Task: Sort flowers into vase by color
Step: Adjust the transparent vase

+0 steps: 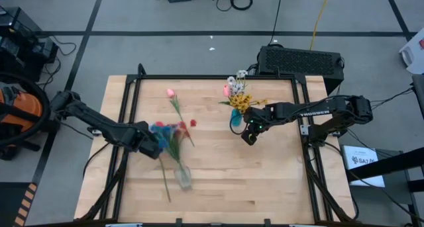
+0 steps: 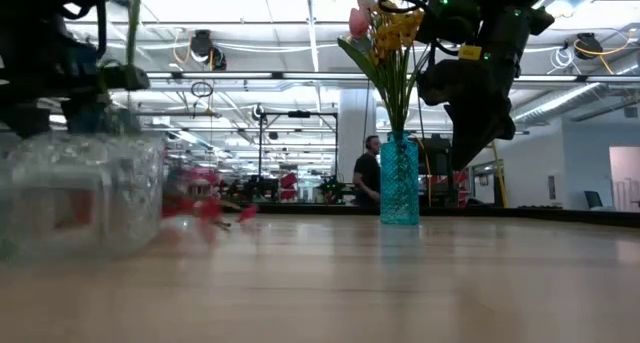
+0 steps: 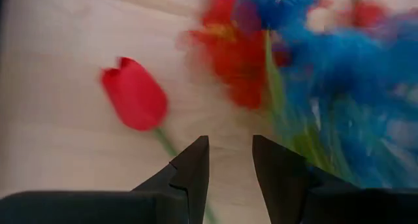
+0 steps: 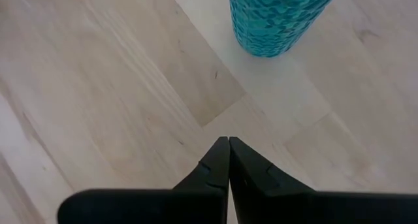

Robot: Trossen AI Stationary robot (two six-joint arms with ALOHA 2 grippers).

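Left gripper, fingers narrowly parted, above the red tulip and blue sprays beside the clear vase; right gripper closed, empty.

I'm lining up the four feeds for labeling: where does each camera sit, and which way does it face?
High: overhead, straight down on table, both arms.
Low: table height, level toward the room; right gripper beside teal vase.
Left wrist: over the left gripper, fingers apart, facing red tulip and blue sprays.
Right wrist: over the right gripper's closed fingers, facing down.
Shared: the teal vase, in high, low and right wrist.
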